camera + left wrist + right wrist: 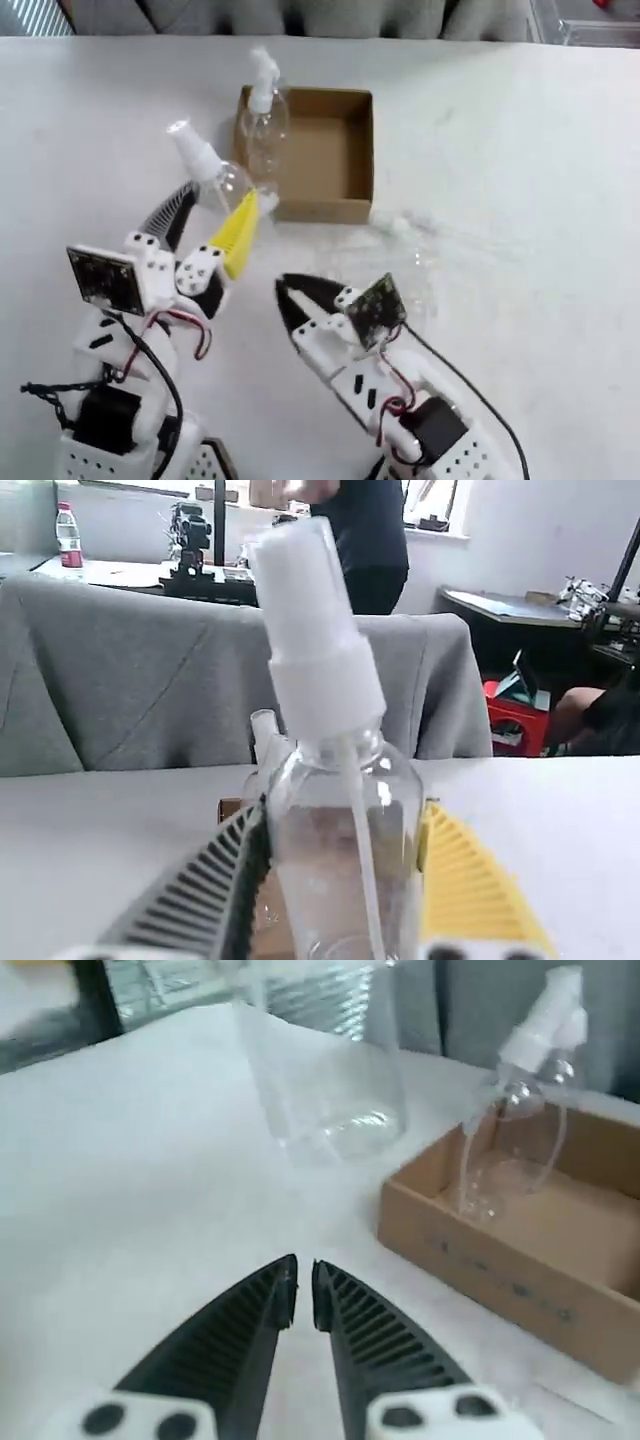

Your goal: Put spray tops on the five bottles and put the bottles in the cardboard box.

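My left gripper (220,200) (340,825) is shut on a clear bottle (228,185) (345,870), held between its grey and yellow fingers just off the near left corner of the cardboard box (335,150) (520,1260). That bottle carries a white spray top (190,145) (315,630) and also appears raised in the right wrist view (330,1070). A second bottle with a spray top (265,115) (515,1125) stands inside the box at its left side. My right gripper (285,290) (303,1285) is nearly shut with nothing in it, low over the table in front of the box.
Faint clear shapes, seemingly more bottles (415,250), lie on the white table (520,150) right of the box's near corner. A grey padded edge (120,670) runs behind the table's far side.
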